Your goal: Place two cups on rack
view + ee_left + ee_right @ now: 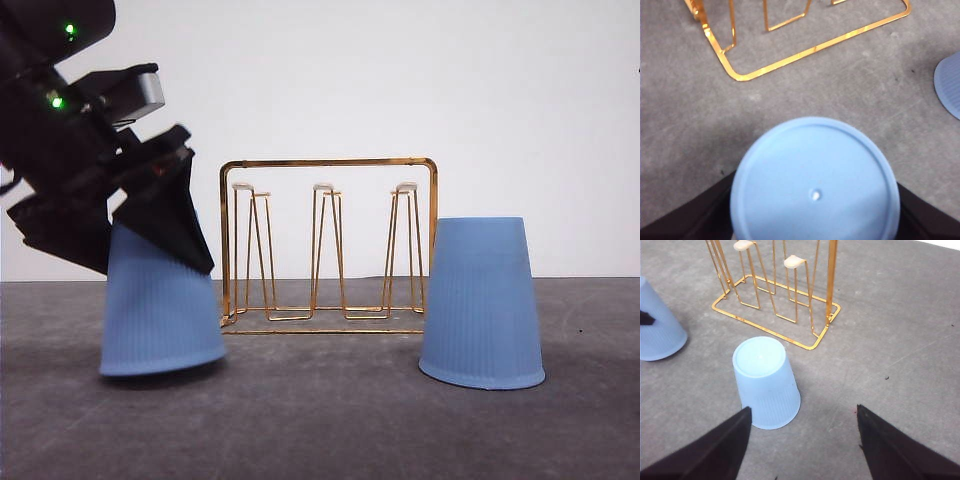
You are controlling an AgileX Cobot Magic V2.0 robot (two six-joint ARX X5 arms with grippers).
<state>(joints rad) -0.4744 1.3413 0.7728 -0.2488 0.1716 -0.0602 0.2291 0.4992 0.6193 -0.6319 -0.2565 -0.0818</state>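
Left gripper (150,245) clamped around the upper part of the left cup (160,310), black fingers (165,215) pressed on either side of its closed base. Cup inverted, mouth down, tilted slightly, one edge of the rim lifted off the grey table (320,420), long axis leaning from vertical. Seen from the left wrist camera, the flat round bottom of that cup (815,185) directly between the dark fingers (685,220), small moulding dimple at its centre; nothing visible inside, since the opening faces down.

Gold wire rack (330,245) just beyond and beside the held cup, upright, arched frame over white-tipped hairpin pegs (323,188), all pegs bare. Corner of the rack base (740,75) ahead of the left fingers.

Right cup (483,305) standing mouth down on the table on the far side of the rack from the left gripper, axis vertical, narrow end up. From the right wrist camera, this cup (767,382) ahead of and between the spread right gripper (802,445) fingers (715,450), not touched; jaws wide apart, holding nothing.
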